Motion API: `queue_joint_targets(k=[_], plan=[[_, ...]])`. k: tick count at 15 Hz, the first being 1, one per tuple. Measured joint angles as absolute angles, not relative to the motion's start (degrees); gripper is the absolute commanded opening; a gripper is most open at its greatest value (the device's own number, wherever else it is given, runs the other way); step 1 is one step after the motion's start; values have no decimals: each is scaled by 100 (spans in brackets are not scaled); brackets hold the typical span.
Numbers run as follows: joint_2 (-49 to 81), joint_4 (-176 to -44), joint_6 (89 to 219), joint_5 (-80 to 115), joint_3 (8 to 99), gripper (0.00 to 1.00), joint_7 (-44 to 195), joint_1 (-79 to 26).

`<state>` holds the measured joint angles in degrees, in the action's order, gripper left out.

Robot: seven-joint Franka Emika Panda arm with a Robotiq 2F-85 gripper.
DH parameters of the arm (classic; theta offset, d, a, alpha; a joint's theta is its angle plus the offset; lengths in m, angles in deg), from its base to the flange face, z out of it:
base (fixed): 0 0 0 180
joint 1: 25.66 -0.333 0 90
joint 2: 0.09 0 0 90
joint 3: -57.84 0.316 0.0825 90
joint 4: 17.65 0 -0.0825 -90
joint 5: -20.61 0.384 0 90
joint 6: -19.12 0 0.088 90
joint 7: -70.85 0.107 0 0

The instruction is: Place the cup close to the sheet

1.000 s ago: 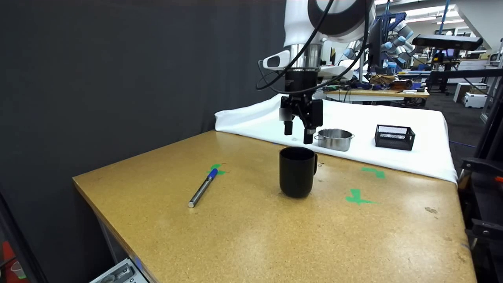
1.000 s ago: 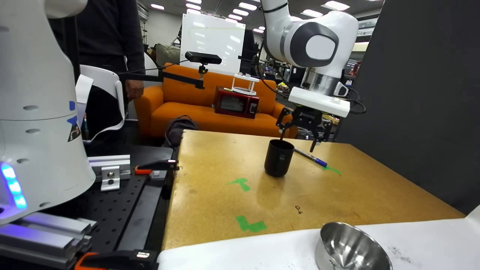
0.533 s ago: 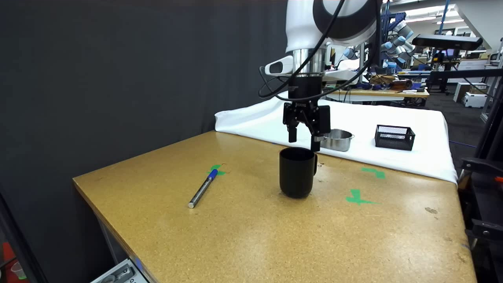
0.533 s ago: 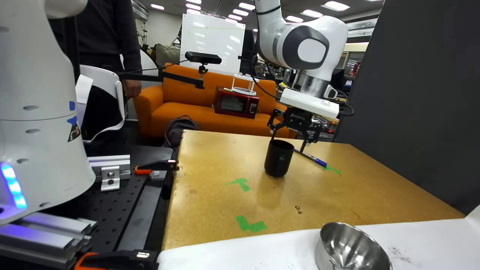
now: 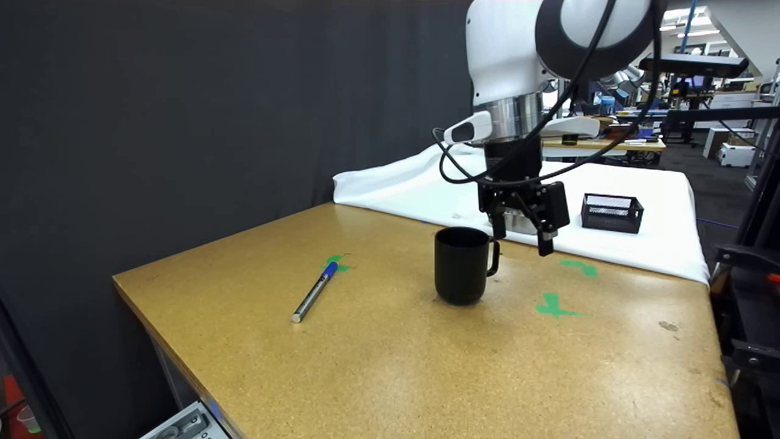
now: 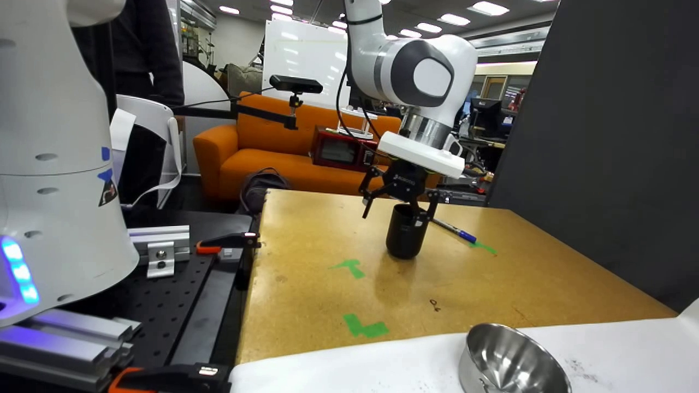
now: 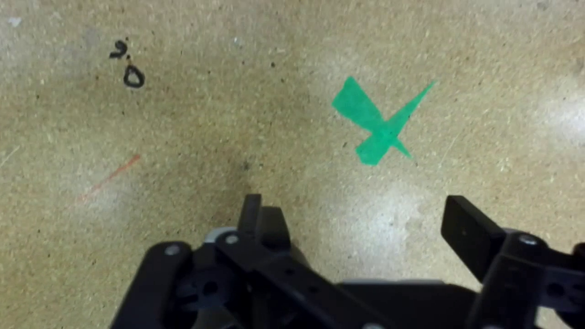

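The black cup [image 5: 461,268] stands upright on the bench [image 5: 378,366], apart from the white sheet [image 5: 402,188] (which carries a metal pot [image 6: 519,363]). The jaws are spread wide near the cup's handle [image 5: 496,258]; whether they touch it, I cannot tell.

Classification: robotics lab.
Noted: robot base [image 6: 54,218], aluminium profiles [image 6: 60,344] and perforated plate [image 6: 164,305] near left; boom-mounted camera [image 6: 296,84]; whiteboard [image 6: 306,60] far.

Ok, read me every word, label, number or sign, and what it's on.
"ROBOTIQ", tiny but likely, on the gripper.
"0" or "O", handwritten on the table; the squiggle beside it is unclear.
Too small or blurred: marker print, clamp labels, robot base sticker, bottom-left box lettering.
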<state>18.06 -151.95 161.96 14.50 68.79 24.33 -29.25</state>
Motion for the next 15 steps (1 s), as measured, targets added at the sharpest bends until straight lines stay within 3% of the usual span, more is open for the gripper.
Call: queue_joint_targets(k=[8, 15], plan=[[1710, -15379, 16395, 38, 6411, 100, 3380, -2990], [1914, -15266, 17749, 1044, 6834, 100, 3402, -2923]])
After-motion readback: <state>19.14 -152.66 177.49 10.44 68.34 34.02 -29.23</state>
